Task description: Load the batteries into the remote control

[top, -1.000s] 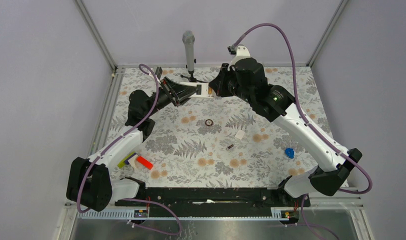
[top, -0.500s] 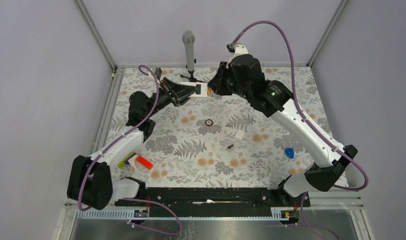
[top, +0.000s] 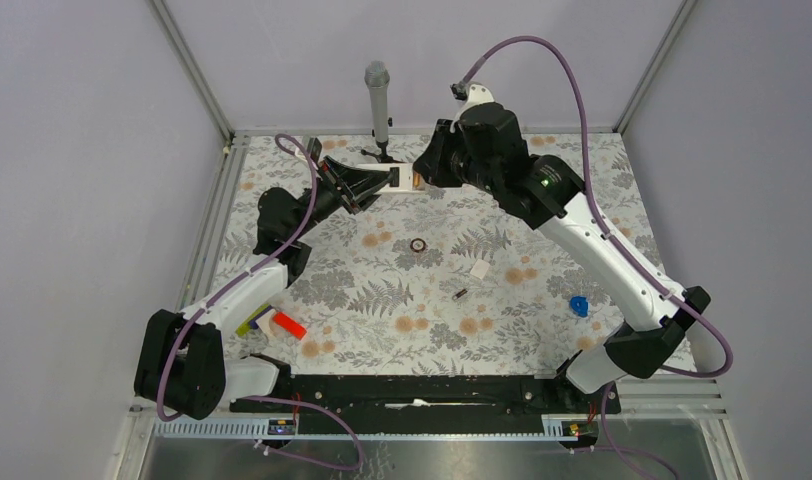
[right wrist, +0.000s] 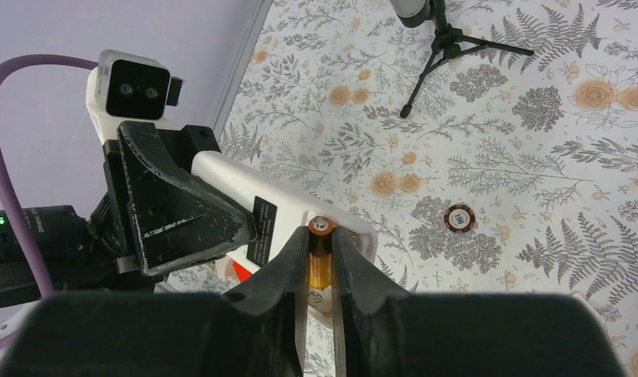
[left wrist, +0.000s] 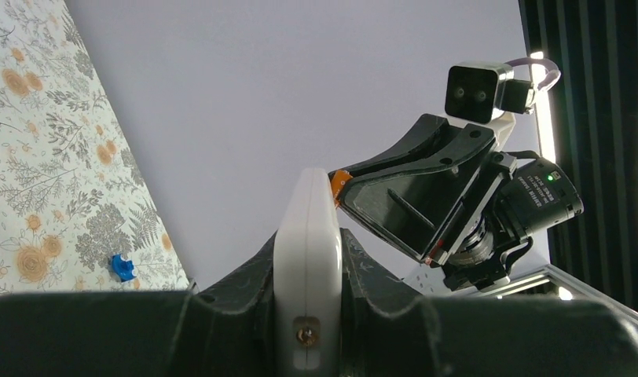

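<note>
Surroundings: plain lilac walls (top: 92,150) on three sides; a bench (top: 382,300) covered in a grey fern-and-flower print.
Left gripper (top: 374,182): closed on the remote control (top: 400,178), holding it in the air over the far middle of the bench. In the left wrist view the remote's white edge rises straight up between the fingers.
Right gripper (top: 429,172): clamped on a battery (right wrist: 320,258) and facing the left gripper tip to tip.
Battery against remote: the held battery stands copper end up and touches the free end of the remote's white back. The fingers hide whether it sits inside the compartment.
Second battery (top: 460,294): lies on the bench near its middle, well apart from both grippers.
Ring (top: 418,244): small and dark, flat on the bench below the raised remote.
White scrap (top: 479,270): just beside the second battery, on its far side.
Blue piece (top: 579,306): on the bench to the right, near the right arm.
Block (top: 272,322): red and white with a yellow-green piece, at the near left by the left arm.
Microphone (top: 379,100): upright on a small tripod at the far edge.
</note>
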Robot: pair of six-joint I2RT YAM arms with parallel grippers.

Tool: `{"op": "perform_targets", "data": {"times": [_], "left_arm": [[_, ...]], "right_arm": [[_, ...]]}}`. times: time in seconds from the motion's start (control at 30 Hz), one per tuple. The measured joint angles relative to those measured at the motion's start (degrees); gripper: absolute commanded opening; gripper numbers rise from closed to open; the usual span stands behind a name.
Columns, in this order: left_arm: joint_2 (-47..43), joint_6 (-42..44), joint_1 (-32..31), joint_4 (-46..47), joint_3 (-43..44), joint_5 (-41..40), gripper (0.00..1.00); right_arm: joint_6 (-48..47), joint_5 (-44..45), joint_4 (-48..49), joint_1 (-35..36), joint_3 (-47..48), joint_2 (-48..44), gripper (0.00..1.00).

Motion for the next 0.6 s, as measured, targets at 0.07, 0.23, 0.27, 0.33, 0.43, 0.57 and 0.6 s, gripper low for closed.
{"op": "perform_targets", "data": {"times": [0.07, 0.23, 0.27, 0.33, 0.43, 0.57, 0.6], "left_arm": [[0.0, 0.4, 0.0, 0.2, 0.0, 0.0, 0.0], [0.4, 1.4, 0.1, 0.2, 0.0, 0.1, 0.0], [0.4, 1.5, 0.1, 0.2, 0.0, 0.1, 0.0], [0.6, 1.6, 0.1, 0.3, 0.0, 0.1, 0.0], [0.7, 1.6, 0.1, 0.3, 0.0, 0.2, 0.0], [0.7, 1.8, 0.1, 0.4, 0.0, 0.2, 0.0], [0.7, 1.9, 0.1, 0.4, 0.0, 0.2, 0.0]], "right_arm": [[-0.2, 0.0, -0.3, 0.0, 0.4, 0.3, 0.18], [-0.5, 0.0, -0.7, 0.0, 0.8, 1.0, 0.18], [-0.6, 0.1, -0.8, 0.0, 0.9, 1.2, 0.17], [-0.6, 0.1, -0.9, -0.1, 1.0, 1.4, 0.17], [-0.6, 0.1, -1.0, -0.1, 1.0, 1.5, 0.18], [-0.6, 0.2, -1.0, -0.1, 1.0, 1.5, 0.19], [-0.6, 0.2, -1.0, -0.1, 1.0, 1.5, 0.19]]}}
